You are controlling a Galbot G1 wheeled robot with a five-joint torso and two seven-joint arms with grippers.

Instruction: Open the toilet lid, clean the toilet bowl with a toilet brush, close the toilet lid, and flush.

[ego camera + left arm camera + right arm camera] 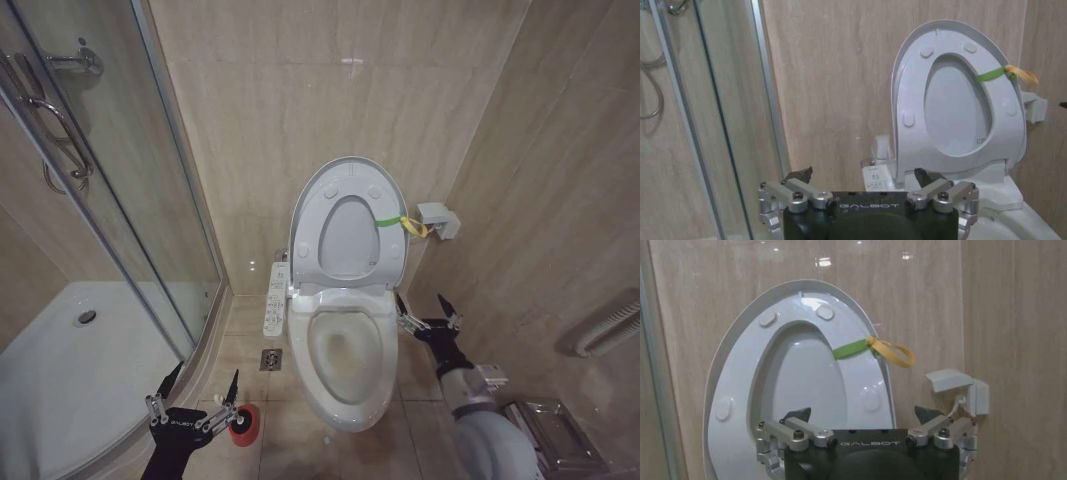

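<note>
The toilet lid (348,236) stands upright against the wall with the white seat ring (312,215) raised in front of it. A yellow-green strap loop (401,222) hangs at its edge. Below it the toilet bowl (345,352) is uncovered. My left gripper (208,371) is open over the floor left of the bowl, right beside the toilet brush's red cup holder (244,424); I cannot make out the handle. My right gripper (419,298) is open just right of the bowl's rim, holding nothing. The lid (953,105) and the open left gripper (861,175) show in the left wrist view. The right wrist view has the lid (800,375), strap (875,347) and open right gripper (860,413).
A glass shower enclosure (100,200) and white shower tray (60,370) fill the left. A control panel (276,298) sits at the toilet's left side, a floor drain (271,359) below it. A white wall box (438,220) is right of the lid, a metal holder (545,430) at lower right.
</note>
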